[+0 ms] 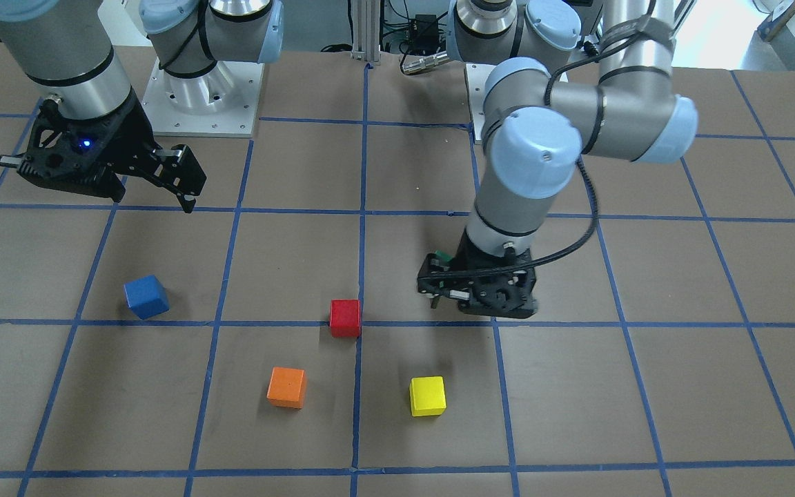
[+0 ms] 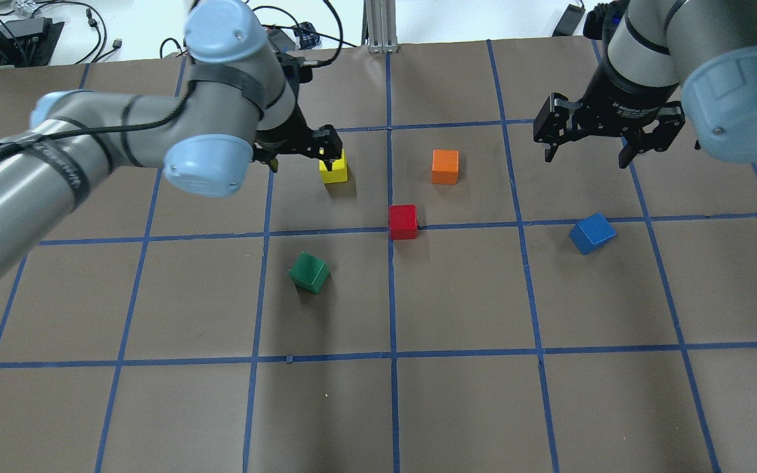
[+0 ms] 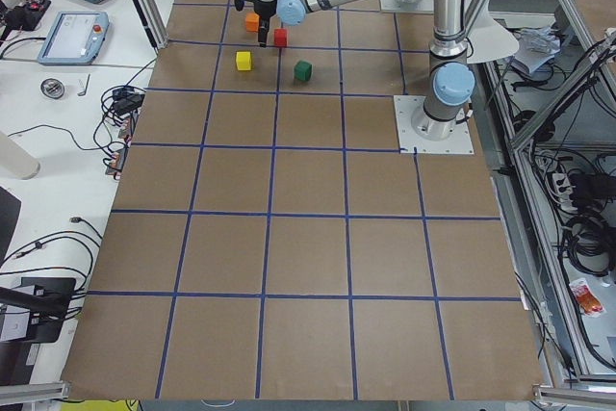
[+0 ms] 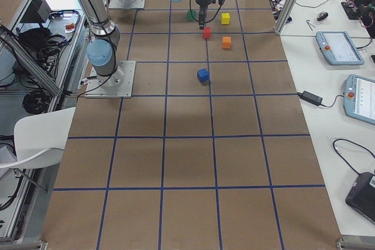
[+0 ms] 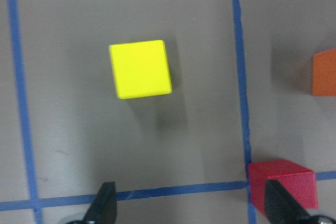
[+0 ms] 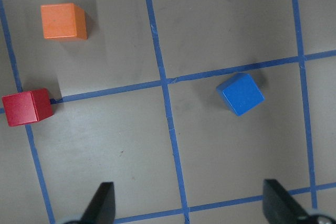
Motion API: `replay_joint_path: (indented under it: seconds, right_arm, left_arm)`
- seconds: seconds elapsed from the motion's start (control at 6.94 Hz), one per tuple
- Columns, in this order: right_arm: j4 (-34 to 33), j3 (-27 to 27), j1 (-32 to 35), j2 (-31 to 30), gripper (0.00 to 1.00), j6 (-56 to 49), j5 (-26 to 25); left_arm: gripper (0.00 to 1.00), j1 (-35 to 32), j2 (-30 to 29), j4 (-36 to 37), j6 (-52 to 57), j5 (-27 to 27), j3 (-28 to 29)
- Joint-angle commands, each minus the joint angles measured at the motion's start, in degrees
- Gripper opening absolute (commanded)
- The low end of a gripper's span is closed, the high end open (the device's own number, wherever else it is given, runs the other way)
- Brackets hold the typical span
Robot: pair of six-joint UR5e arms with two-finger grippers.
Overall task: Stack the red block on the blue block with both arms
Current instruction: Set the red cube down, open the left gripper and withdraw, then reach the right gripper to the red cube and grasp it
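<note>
The red block (image 2: 403, 221) sits on a blue tape line near the table's middle, also in the front view (image 1: 345, 317). The blue block (image 2: 592, 232) lies to its left, turned at an angle, in the front view (image 1: 146, 296). My left gripper (image 2: 303, 156) hovers open and empty beside the yellow block (image 2: 333, 168). In its wrist view the red block (image 5: 283, 182) lies by the right finger. My right gripper (image 2: 589, 154) hovers open and empty beyond the blue block. Its wrist view shows the blue block (image 6: 240, 94) and the red block (image 6: 26, 107).
An orange block (image 2: 445, 166) stands beyond the red one. A green block (image 2: 309, 272) lies nearer the robot on the left. The table (image 2: 457, 407) is brown with a blue tape grid. Both arm bases (image 1: 201, 96) stand at the robot's edge.
</note>
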Motion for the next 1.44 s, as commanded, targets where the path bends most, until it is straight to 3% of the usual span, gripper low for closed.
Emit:
replay_joint_path:
  seconds: [0.0,0.14,0.72,1.3]
  right_arm:
    - [-4.13,0.39,0.92,5.06,1.00,0.43,0.77]
    - [-9.30,-0.66,2.93,7.97,1.00,0.61,1.46]
    - [-12.60,-2.16,11.37,15.63,1.00,3.67,4.28]
    - [-19.36,-3.29,16.48,22.22,1.00,5.34,4.46]
  left_arm:
    - [1.00,4.58,10.13,-10.54,3.97,0.50,0.02]
    - [1.00,6.15,13.05,-12.59,4.75,0.42,0.63]
    - [1.00,6.78,15.53,-25.32,3.88,2.01,8.28]
    - [1.00,6.87,13.34,-25.18,4.67,3.59,10.31]
